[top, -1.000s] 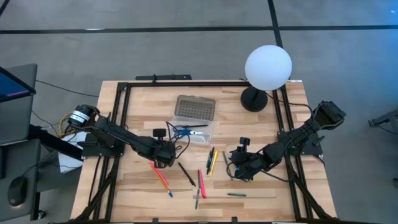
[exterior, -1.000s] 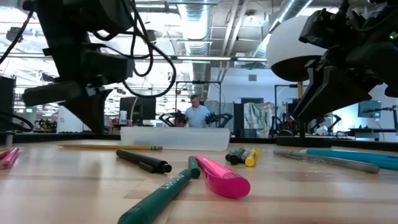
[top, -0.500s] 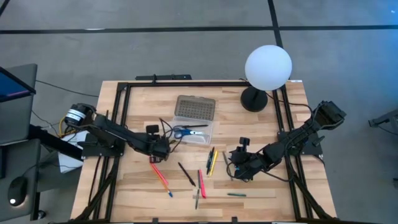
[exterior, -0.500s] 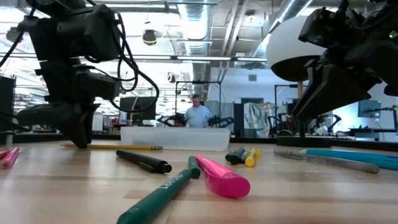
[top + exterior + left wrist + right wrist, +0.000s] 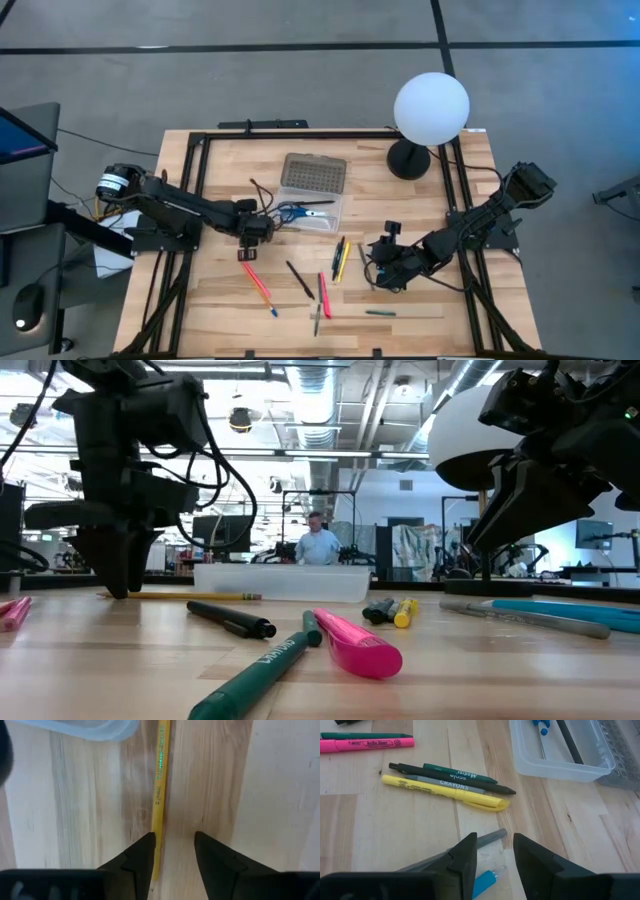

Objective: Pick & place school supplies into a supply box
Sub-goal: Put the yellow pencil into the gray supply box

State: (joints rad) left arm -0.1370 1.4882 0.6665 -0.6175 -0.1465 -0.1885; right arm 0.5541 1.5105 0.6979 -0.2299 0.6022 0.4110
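We recorded the left gripper [image 5: 173,851] pointed down at the light wooden table [image 5: 420,200] with its two dark fingers [image 5: 140,857] apart. A thin yellow pencil [image 5: 159,780] lay beside the inner edge of one finger and ran straight ahead of the gripper, towards the rounded corner of the small clear plastic supply box [image 5: 80,729]. In the high view, this gripper [image 5: 250,235] stood just beside the box [image 5: 312,205], on the side facing the left arm. The box's grey dotted lid [image 5: 313,174] lay hinged open, and small blue-handled scissors [image 5: 297,211] rested in the tray.

We recorded the right gripper [image 5: 494,851] also spread, low over a grey pen [image 5: 470,847] and a pen with a light blue barrel [image 5: 485,880]. Ahead of it lay a yellow marker [image 5: 445,792] touching a green pen [image 5: 460,774] and a black pen [image 5: 447,777]; farther off lay a pink highlighter [image 5: 367,744]. The box [image 5: 560,750] sat ahead and to one side.

A white globe lamp [image 5: 431,108] stood at the table's far corner.
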